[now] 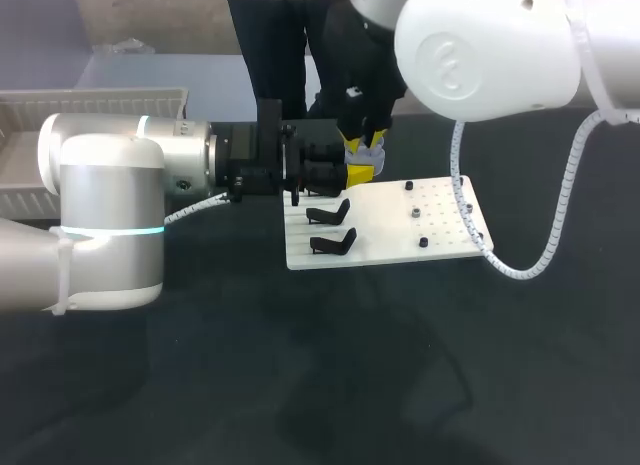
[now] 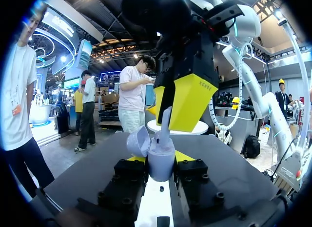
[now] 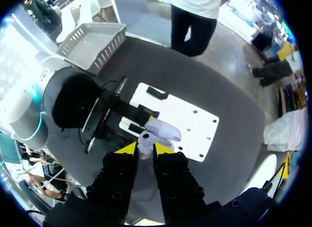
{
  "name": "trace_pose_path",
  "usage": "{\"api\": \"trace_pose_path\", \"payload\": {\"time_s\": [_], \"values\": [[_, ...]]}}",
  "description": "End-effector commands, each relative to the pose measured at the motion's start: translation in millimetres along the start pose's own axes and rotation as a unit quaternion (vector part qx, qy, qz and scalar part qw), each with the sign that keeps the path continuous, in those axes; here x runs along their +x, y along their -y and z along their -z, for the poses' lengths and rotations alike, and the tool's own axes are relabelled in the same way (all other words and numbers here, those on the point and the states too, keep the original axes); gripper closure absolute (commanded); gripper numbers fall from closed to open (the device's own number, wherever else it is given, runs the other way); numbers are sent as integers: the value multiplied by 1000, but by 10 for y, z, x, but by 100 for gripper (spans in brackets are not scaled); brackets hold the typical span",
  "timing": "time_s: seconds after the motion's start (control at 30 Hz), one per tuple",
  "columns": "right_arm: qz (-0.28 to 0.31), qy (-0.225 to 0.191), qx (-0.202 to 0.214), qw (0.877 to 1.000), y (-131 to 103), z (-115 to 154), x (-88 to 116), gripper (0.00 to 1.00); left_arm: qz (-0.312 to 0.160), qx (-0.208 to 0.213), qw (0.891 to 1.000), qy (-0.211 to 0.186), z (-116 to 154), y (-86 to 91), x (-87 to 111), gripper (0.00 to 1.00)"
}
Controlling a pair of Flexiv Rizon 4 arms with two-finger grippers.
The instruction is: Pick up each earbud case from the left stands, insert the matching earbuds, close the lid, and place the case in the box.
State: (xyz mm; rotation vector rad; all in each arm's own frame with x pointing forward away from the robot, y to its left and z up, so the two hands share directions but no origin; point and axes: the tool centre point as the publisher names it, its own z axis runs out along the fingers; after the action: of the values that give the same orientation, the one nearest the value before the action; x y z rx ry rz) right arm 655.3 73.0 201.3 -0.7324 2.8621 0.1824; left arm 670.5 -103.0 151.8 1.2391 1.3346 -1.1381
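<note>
I'm working over a dark, matte table point(image 1: 300, 385) that fills nearly all of my overhead view. Soft, blurred shadows lie across its near part. From the right wrist camera the same surface looks evenly lit, a flat charcoal grey.

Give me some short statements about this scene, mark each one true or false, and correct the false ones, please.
1. The left gripper is shut on the earbud case, whose lid is open. True.
2. The right gripper hangs over the box. False: it holds an earbud just above the case, over the white board.
3. Two black stands on the board hold no case. True.
4. The case lies in the box. False: the left gripper holds it above the board.
</note>
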Motion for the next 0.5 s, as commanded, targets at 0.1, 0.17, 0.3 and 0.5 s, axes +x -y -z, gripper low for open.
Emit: {"api": "trace_pose_path", "payload": {"time_s": [0.1, 0.17, 0.3, 0.5], "values": [[1, -4, -1, 1000, 1, -16, -45, 100, -2, -4, 1000, 3, -2, 18, 14, 100], [1, -4, -1, 1000, 6, -20, -49, 100, -2, -4, 1000, 3, -2, 18, 14, 100], [0, -5, 1, 1000, 10, -21, -50, 100, -2, -4, 1000, 3, -2, 18, 14, 100], [0, -6, 1, 1000, 10, -23, -51, 100, -2, -4, 1000, 3, -2, 18, 14, 100]]}}
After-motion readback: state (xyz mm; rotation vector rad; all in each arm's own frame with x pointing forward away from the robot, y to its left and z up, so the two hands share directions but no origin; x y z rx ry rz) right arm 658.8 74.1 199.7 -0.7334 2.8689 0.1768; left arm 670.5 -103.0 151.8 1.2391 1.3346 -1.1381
